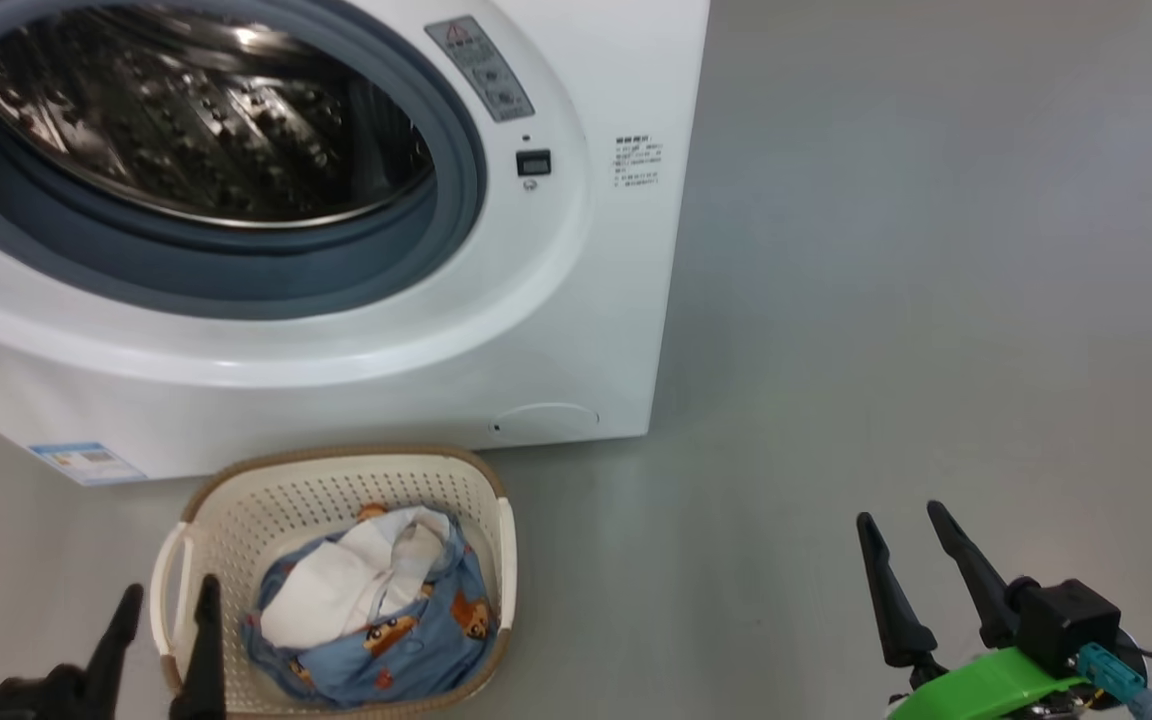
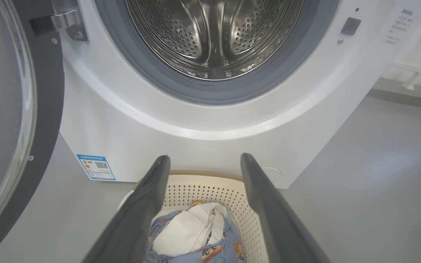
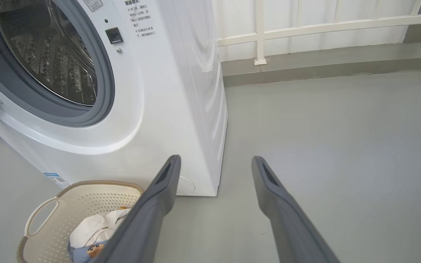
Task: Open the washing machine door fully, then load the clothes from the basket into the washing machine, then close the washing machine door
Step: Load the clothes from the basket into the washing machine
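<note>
Door (image 2: 49,109) partly out of frame, L side

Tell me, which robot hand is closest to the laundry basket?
The left gripper: its fingers are right by the basket, while the right gripper is far off over the grey floor.

A grey floor (image 1: 936,250) is being seen all around. At the back, a white railing (image 3: 327,28) is being carried on a low grey kerb (image 3: 323,60), with a pale wall (image 3: 298,14) being glimpsed behind.

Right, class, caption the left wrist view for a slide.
Open left claw aimed at clothes in the basket; washing machine door open.
</note>
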